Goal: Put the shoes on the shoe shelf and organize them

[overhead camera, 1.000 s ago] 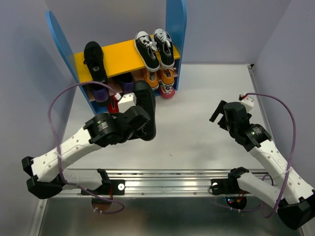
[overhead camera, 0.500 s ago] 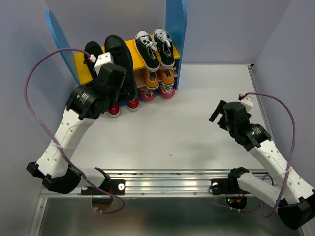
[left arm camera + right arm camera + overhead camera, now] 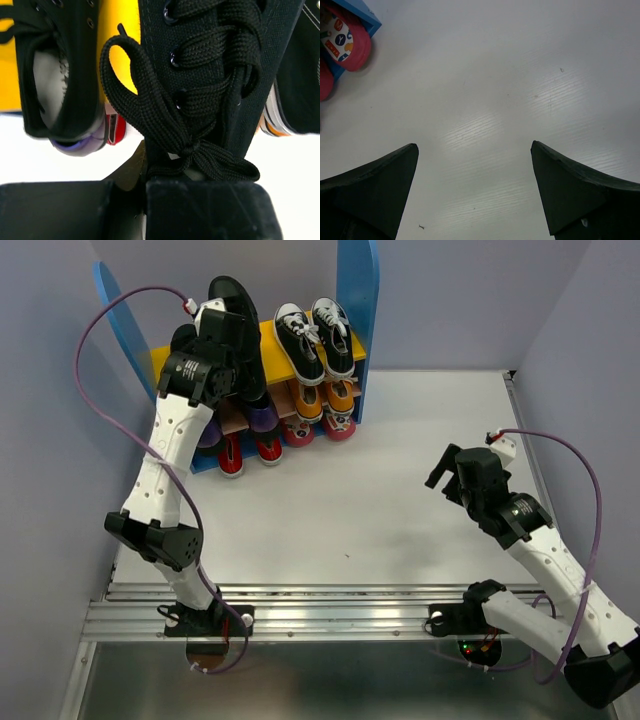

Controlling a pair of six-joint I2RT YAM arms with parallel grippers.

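The all-black lace-up shoe [image 3: 243,328] hangs over the left half of the yellow top board [image 3: 274,352] of the shoe shelf [image 3: 357,300], with its toe pointing toward the back wall. We cannot tell whether it touches the board. In the left wrist view its black laces fill the middle of the picture, and the bow lies just above the left gripper [image 3: 145,195]. That gripper is clamped tight on the shoe at the bow end, with no gap between its jaws.

Just to the left of the held shoe we see its partner [image 3: 55,75] lying on the yellow board, its opening toward the wrist camera. To the right, on the same board, the black canvas sneakers [image 3: 315,335] with white laces sit side by side against the right blue panel. Below them the orange sneakers [image 3: 325,398] rest on the lower board. Small red shoes [image 3: 250,452] sit on the bottom level of the shelf.

Well apart, over bare table on the right, the right gripper [image 3: 475,190] hovers with its fingers spread wide and nothing between them.
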